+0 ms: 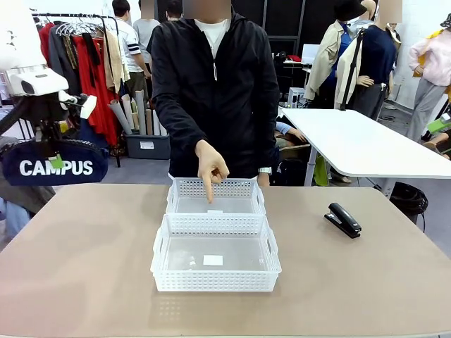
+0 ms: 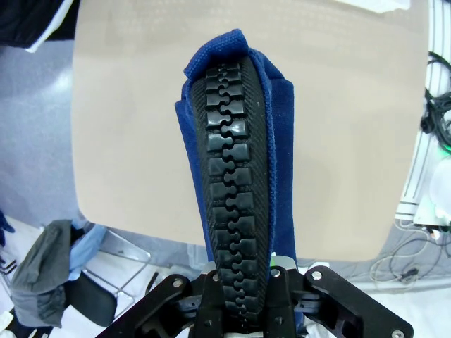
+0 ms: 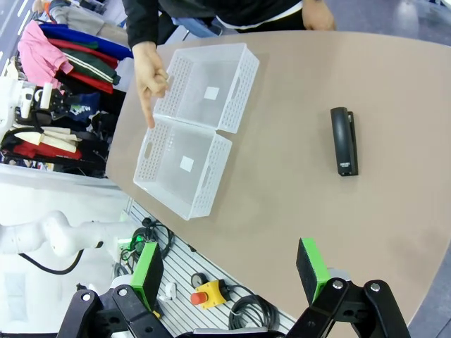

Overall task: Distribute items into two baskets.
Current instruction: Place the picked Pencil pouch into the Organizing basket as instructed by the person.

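Front view: neither item is in a basket, so the sorting has hardly begun. The left gripper [image 1: 55,156] hangs above the table's left edge, clamped on the top of the pouch [image 1: 70,169], which is clear of the surface. The near basket [image 1: 215,282] and the far basket [image 1: 215,188] sit end to end, touching, at the middle of the table [image 1: 84,253], and both are empty. A person's hand [image 1: 210,167] points a finger down into the far basket, probably marking where the pouch belongs. The stapler [image 1: 343,220] lies untouched on the right, well apart from the baskets. The tabletop is plain tan and otherwise bare. Behind it are a clothes rack [image 1: 84,49], a white table [image 1: 359,144] and other people.

Left wrist view: the jaws are shut tight on the pouch's zip [image 2: 229,176], with the blue fabric hanging away from the camera over the table edge and the floor.

Right wrist view: the right gripper [image 3: 229,271] is wide open and holds nothing, high above the table's near edge. The stapler [image 3: 344,141] lies ahead of it, and the baskets are off to one side with the hand pointing beside them. Cables lie on a slotted metal platform below.

Left to do: drop the pouch in, then fetch and place the stapler.
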`<state>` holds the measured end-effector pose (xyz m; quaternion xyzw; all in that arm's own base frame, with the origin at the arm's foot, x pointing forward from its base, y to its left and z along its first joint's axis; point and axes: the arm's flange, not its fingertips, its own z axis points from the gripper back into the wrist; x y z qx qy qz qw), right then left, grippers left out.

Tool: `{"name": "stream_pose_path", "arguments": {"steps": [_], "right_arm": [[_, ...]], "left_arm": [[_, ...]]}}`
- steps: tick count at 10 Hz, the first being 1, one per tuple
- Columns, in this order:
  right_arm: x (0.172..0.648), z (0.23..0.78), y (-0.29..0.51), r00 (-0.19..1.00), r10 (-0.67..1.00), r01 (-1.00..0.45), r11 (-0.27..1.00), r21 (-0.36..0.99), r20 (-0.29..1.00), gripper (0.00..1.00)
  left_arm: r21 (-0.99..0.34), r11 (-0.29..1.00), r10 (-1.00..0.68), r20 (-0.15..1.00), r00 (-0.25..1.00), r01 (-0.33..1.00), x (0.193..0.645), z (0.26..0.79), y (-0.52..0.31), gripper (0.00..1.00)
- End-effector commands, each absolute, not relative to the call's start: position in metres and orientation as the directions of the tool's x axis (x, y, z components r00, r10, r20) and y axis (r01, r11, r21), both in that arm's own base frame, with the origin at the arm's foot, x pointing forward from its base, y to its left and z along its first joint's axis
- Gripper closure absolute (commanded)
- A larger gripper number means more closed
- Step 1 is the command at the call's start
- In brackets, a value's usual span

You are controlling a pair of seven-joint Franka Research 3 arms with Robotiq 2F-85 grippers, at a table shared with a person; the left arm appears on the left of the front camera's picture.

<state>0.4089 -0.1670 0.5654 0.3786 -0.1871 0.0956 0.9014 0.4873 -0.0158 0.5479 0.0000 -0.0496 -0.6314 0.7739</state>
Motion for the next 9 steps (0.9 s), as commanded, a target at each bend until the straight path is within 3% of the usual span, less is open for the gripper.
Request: {"name": "stream_pose_path", "arguments": {"steps": [1, 9], "right_arm": [[0.41, 0.569, -0.166, 0.909, 0.032, -0.318, 0.697, 0.643, 0.415, 0.0], [0.41, 0.569, -0.166, 0.909, 0.032, -0.318, 0.697, 0.643, 0.415, 0.0]], "left_arm": [[0.095, 0.2, -0.979, 0.062, 0.195, 0.975, 0.453, 0.551, -0.018, 1.0], [0.048, 0.182, -0.976, 0.131, 0.174, 0.982, 0.393, 0.535, -0.058, 1.0]]}}
